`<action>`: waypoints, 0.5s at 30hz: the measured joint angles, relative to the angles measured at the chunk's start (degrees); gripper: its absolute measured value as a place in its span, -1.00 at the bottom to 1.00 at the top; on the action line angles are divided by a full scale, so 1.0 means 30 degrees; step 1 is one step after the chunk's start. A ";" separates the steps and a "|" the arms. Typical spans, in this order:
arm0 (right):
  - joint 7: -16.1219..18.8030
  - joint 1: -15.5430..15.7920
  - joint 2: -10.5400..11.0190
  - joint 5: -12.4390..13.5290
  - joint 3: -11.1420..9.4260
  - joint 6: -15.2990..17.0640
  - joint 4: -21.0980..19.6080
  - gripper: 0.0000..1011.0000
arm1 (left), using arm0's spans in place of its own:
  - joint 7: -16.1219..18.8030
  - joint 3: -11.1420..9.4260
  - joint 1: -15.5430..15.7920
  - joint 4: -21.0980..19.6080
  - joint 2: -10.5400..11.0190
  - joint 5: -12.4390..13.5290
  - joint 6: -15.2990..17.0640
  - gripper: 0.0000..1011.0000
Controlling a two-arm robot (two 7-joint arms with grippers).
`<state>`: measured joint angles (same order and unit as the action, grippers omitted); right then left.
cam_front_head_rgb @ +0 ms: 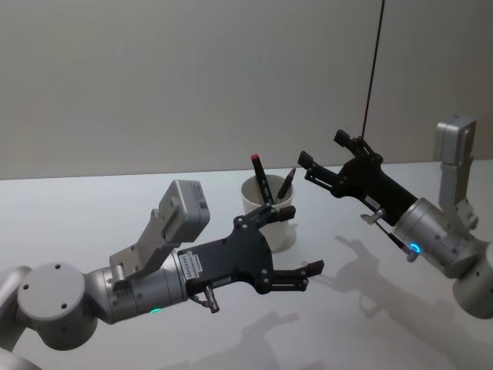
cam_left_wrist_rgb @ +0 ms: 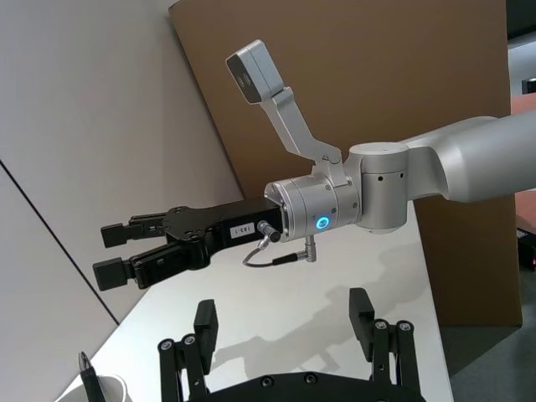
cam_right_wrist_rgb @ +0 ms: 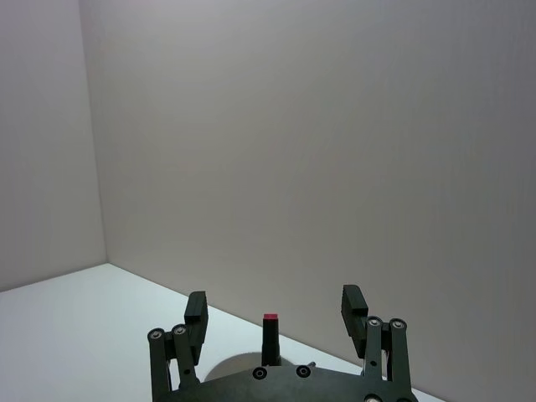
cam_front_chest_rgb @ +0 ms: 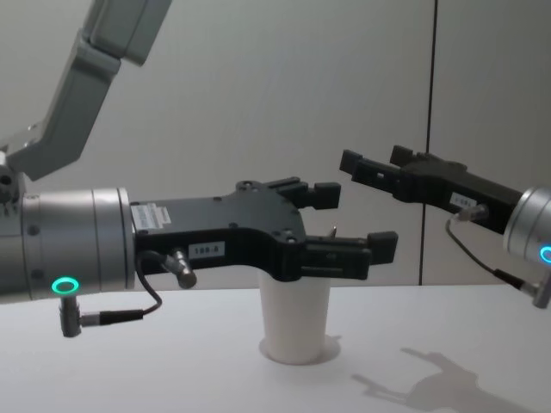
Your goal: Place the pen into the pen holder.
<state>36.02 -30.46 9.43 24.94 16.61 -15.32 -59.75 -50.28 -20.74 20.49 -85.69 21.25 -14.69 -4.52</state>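
The pen holder (cam_front_head_rgb: 283,233), a white paper cup, stands upright mid-table, also in the chest view (cam_front_chest_rgb: 294,320). Two pens stand in it, leaning on the rim: a black pen with a red end (cam_front_head_rgb: 259,176) and a dark reddish pen (cam_front_head_rgb: 286,183). My left gripper (cam_front_head_rgb: 302,242) hovers just in front of the cup, open and empty; the chest view shows it (cam_front_chest_rgb: 357,219) above the cup's top. My right gripper (cam_front_head_rgb: 323,153) hangs in the air to the right of the cup, higher than the rim, open and empty. The red pen end (cam_right_wrist_rgb: 270,321) shows in the right wrist view.
The white tabletop (cam_front_head_rgb: 92,223) runs to a plain grey wall at the back. A dark thin seam runs down the wall behind my right arm. A brown board (cam_left_wrist_rgb: 352,75) stands beyond the table in the left wrist view.
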 joint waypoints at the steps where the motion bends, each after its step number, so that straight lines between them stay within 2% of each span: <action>1: -0.0005 0.0009 0.0005 -0.0002 -0.0001 0.0006 -0.0013 0.98 | 0.0000 0.0000 0.0001 0.0000 0.0001 0.0000 0.0000 0.98; 15: -0.0048 0.0103 0.0064 -0.0029 -0.0031 0.0055 -0.0176 0.98 | 0.0000 -0.0001 0.0000 0.0000 0.0000 0.0000 0.0000 0.98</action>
<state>35.88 -30.15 9.62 24.85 16.52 -15.15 -60.28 -50.28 -20.75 20.49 -85.69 21.25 -14.69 -4.52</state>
